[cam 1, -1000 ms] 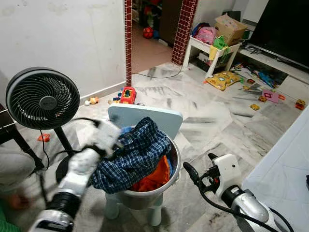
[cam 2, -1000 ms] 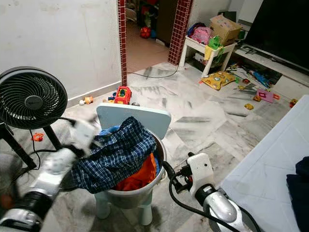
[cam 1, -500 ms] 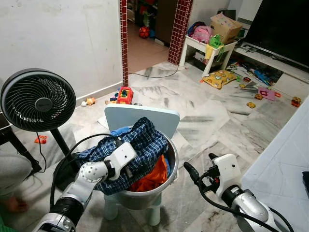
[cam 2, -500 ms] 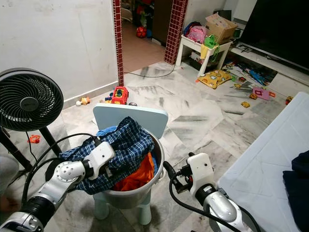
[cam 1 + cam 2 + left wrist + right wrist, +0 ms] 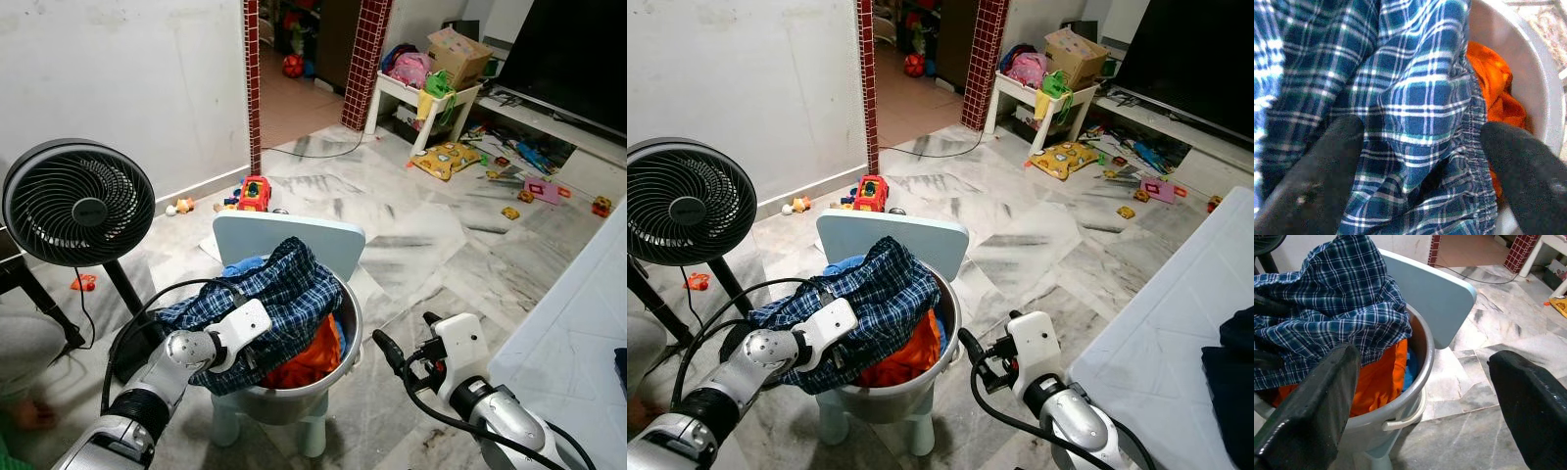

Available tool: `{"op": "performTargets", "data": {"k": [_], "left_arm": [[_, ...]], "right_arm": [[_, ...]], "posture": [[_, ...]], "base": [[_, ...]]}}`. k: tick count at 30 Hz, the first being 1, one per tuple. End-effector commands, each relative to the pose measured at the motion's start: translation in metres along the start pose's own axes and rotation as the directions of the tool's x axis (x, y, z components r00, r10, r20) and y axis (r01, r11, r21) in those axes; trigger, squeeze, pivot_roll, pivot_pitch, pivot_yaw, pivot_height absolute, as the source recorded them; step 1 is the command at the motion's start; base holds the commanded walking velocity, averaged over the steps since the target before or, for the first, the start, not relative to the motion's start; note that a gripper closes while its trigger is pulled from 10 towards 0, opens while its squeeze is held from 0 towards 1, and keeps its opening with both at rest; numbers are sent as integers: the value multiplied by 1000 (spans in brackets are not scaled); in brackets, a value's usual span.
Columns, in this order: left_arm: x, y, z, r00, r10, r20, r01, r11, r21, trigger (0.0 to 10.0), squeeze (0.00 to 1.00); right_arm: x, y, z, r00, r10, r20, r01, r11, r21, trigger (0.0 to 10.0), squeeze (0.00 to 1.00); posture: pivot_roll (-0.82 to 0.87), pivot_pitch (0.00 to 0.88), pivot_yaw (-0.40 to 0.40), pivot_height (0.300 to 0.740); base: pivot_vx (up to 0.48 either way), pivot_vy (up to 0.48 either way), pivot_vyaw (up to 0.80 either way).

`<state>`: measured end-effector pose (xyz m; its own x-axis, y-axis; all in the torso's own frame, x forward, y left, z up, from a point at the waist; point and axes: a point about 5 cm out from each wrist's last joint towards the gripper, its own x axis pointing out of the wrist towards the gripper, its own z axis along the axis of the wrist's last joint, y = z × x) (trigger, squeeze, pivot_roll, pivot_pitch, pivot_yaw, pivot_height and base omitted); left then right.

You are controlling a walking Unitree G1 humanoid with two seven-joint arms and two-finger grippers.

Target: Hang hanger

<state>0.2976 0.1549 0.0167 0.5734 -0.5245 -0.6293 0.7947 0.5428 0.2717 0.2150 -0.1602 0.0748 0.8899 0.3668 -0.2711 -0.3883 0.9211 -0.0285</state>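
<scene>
A grey basin point(image 5: 351, 338) stands on a small light-blue chair point(image 5: 294, 237). A blue plaid garment point(image 5: 289, 286) is heaped in it over an orange one point(image 5: 313, 360). My left gripper point(image 5: 261, 351) rests on the plaid garment at the basin's left side. It is open, and its fingers point(image 5: 1312, 181) straddle a fold of the cloth. My right gripper point(image 5: 407, 338) hangs open to the right of the basin, a little apart from its rim, with nothing between its fingers point(image 5: 1308, 401).
A black standing fan point(image 5: 78, 203) is on my left, with its cable on the floor. Toys, among them a red toy car point(image 5: 257, 192), lie scattered on the marble floor. A white side table point(image 5: 431, 98) stands at the back. A white table point(image 5: 578, 333) is on my right.
My left arm swung in from the basin's left side and settled its gripper on the plaid garment. The right arm stayed where it was.
</scene>
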Motion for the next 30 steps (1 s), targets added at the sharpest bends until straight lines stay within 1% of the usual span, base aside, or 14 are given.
{"op": "performTargets", "data": {"k": [1, 6, 9, 19, 20, 24, 25, 26, 30], "left_arm": [[1, 6, 6, 1000, 14, 2, -14, 1000, 26, 0, 0], [4, 11, 11, 999, 50, 4, -50, 999, 19, 0, 0], [5, 12, 12, 998, 60, 9, -60, 998, 10, 0, 0], [8, 6, 12, 999, 48, 25, -47, 999, -25, 0, 0], [8, 5, 12, 998, 49, 29, -48, 998, -38, 0, 0], [9, 5, 12, 998, 49, 31, -47, 998, -41, 0, 0], [9, 4, 13, 998, 48, 35, -47, 998, -47, 0, 0], [10, 4, 13, 998, 49, 38, -47, 998, -51, 0, 0], [11, 4, 15, 998, 48, 48, -45, 996, -72, 0, 0]], "right_arm": [[-3, -5, 3, 1000, -13, 8, 13, 1000, -10, 10000, 0], [-4, -6, 2, 1000, -22, 9, 22, 1000, -10, 10000, 0], [-4, -6, 3, 1000, -25, 10, 25, 1000, -8, 10000, 0], [-6, -4, 1, 1000, -11, 8, 11, 1000, 1, 10000, 0], [-7, -4, 3, 1000, 5, 12, -5, 1000, 5, 10000, 0], [-8, -3, 3, 1000, 19, 12, -19, 1000, 9, 10000, 0], [-11, 1, 3, 998, 66, 13, -67, 998, 6, 10000, 0], [-13, 2, 3, 996, 87, 11, -87, 996, 7, 10000, 0], [-16, 4, 1, 994, 111, -3, -111, 994, 7, 10000, 0]], "posture": [[70, 0, -63, 740], [61, 0, -59, 740], [60, 0, -59, 740], [56, 0, -62, 740], [54, 0, -62, 740], [53, 0, -62, 740], [52, 0, -63, 740], [52, 0, -63, 740], [46, 0, -64, 740]], "base": [[0, 0, 0], [0, 0, 0], [0, 0, 0], [0, 0, 0], [0, 0, 0], [0, 0, 0], [0, 0, 0], [0, 0, 0], [0, 0, 0]]}}
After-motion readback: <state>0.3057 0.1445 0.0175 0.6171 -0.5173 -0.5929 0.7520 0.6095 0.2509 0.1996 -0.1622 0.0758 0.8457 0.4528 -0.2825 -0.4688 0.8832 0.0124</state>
